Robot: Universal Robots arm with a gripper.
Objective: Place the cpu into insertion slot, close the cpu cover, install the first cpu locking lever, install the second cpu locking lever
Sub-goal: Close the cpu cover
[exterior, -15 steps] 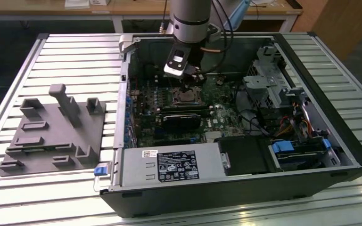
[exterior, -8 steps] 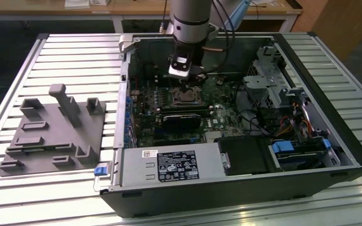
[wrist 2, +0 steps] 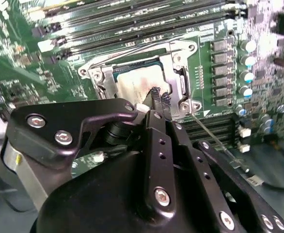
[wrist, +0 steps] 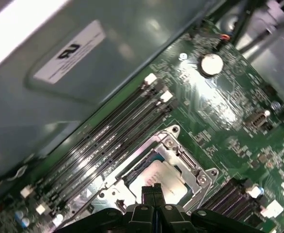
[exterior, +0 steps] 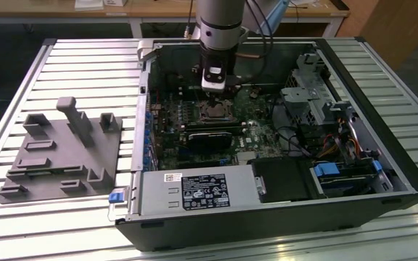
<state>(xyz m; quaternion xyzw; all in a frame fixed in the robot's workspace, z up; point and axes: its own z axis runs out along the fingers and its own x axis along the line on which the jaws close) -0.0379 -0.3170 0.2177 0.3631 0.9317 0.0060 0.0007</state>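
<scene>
While the arm reaches down into the open computer case [exterior: 267,231], the gripper [exterior: 215,99] hangs in the upper middle of the exterior view, right over the insertion slot [exterior: 215,112]. In both wrist views its fingers [wrist 2: 154,99] [wrist: 148,191] are pressed together with nothing between them, tips just above the cpu [wrist 2: 131,83] [wrist: 165,175]. It lies in the slot, the cpu cover [wrist 2: 180,52] [wrist: 180,151] framing it. A thin wire lever [wrist 2: 218,144] angles away from the socket's corner.
</scene>
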